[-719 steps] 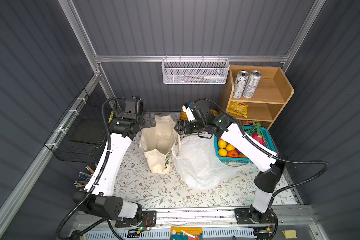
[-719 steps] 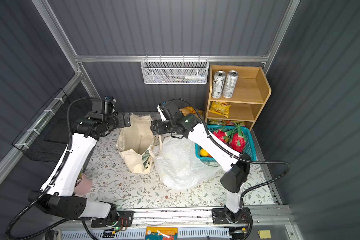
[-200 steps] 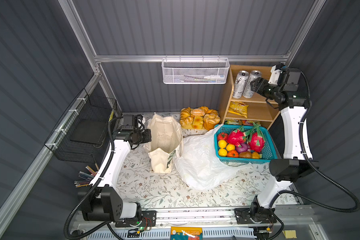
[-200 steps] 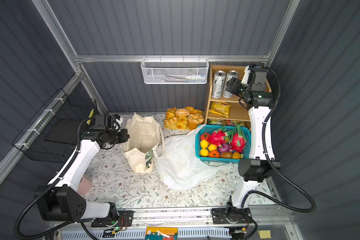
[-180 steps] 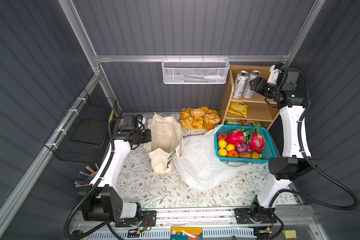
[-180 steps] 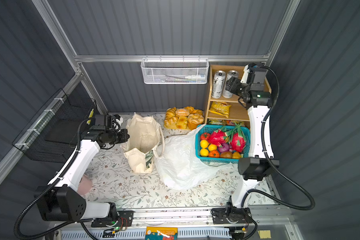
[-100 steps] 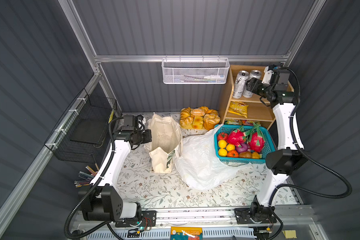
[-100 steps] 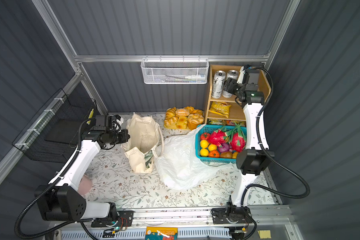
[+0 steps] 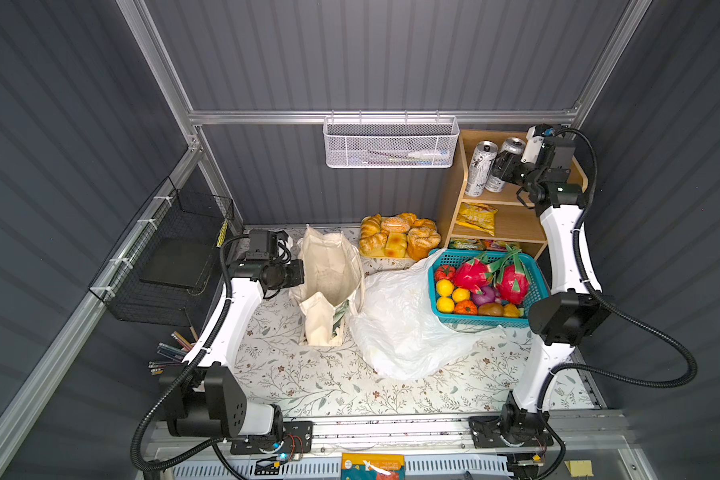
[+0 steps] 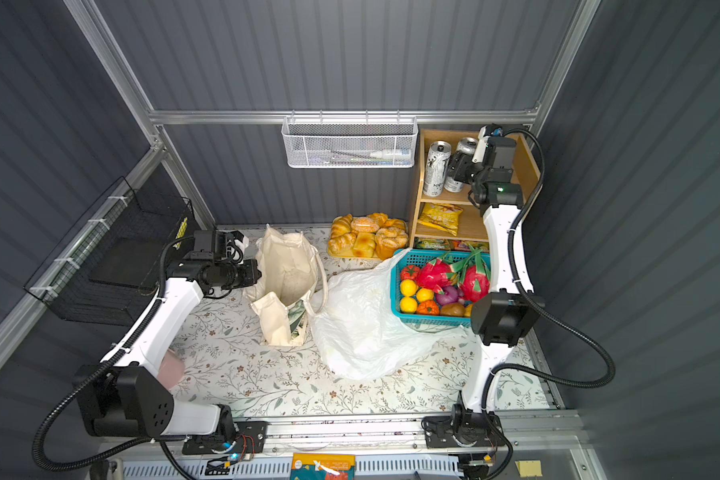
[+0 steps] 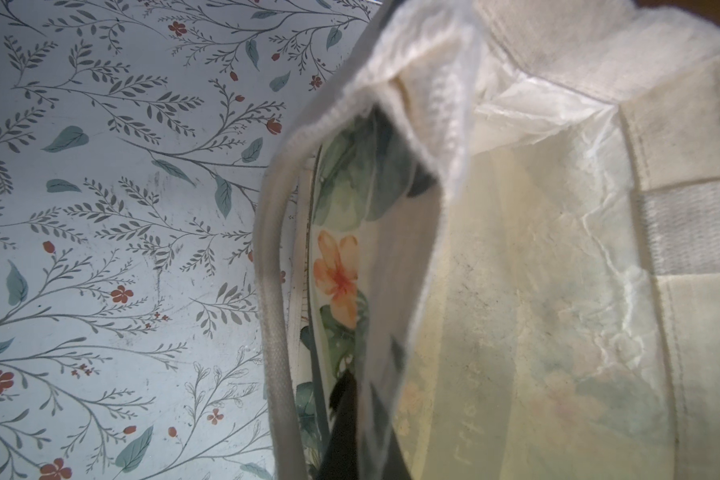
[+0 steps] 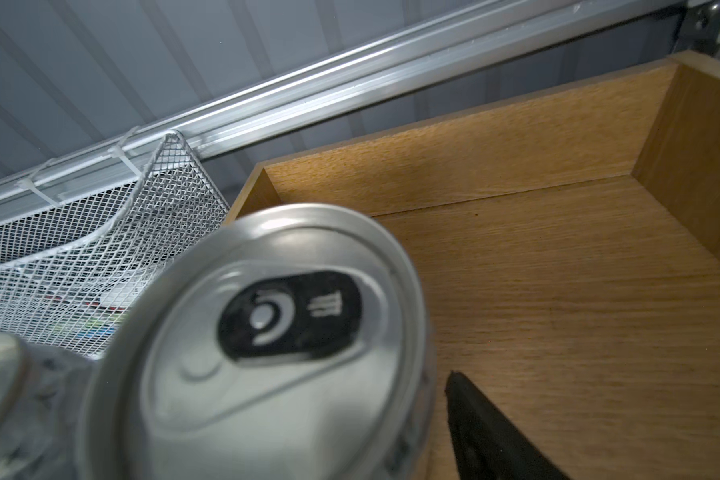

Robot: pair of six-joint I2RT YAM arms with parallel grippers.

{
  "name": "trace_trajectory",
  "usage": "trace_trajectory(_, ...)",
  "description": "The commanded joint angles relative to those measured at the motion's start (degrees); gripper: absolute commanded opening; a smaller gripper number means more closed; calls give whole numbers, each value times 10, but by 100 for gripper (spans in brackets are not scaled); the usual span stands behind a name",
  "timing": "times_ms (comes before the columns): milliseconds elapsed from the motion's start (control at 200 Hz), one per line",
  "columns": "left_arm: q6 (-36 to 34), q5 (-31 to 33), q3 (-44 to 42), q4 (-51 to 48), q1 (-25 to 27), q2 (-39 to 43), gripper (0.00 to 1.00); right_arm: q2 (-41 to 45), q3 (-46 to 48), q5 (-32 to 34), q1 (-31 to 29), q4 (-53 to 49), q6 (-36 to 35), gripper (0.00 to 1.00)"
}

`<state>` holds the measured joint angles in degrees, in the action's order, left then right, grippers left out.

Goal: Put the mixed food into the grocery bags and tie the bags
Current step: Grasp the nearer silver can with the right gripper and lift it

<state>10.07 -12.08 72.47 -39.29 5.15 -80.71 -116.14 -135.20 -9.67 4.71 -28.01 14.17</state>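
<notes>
Left claw (image 9: 298, 273): clenched on rim of cream canvas tote (image 9: 329, 266).
Right claw (image 9: 501, 166): stood at tall silver-white drink can (image 12: 267, 345); grip could not be told.

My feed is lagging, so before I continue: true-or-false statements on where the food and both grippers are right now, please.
1. Both drink cans stand on the wooden shelf's top level. True.
2. The yellow snack packet is inside the cream tote. False: it lies on the shelf's middle level.
3. The right gripper is up at the cans. True.
4. The dragon fruits lie in the tote. False: they are in the turquoise basket.
5. The left gripper grips the basket. False: it is shut on the tote's rim.
</notes>
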Motion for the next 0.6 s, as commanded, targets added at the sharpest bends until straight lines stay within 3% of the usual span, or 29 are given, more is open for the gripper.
trace_trajectory(0, -1, -7, -7, -19, -3, -13, 0, 2, -11, -1, -1, 31, -3, 70)
trace_trajectory(310, -3, -5, -11, -18, -3, -12, 0, 7, -10, -18, -1, 46, 8, 39)
trace_trajectory(595, -8, -6, -7, -20, -3, -13, 0, 65, 42, 2, -1, 78, 16, 36)
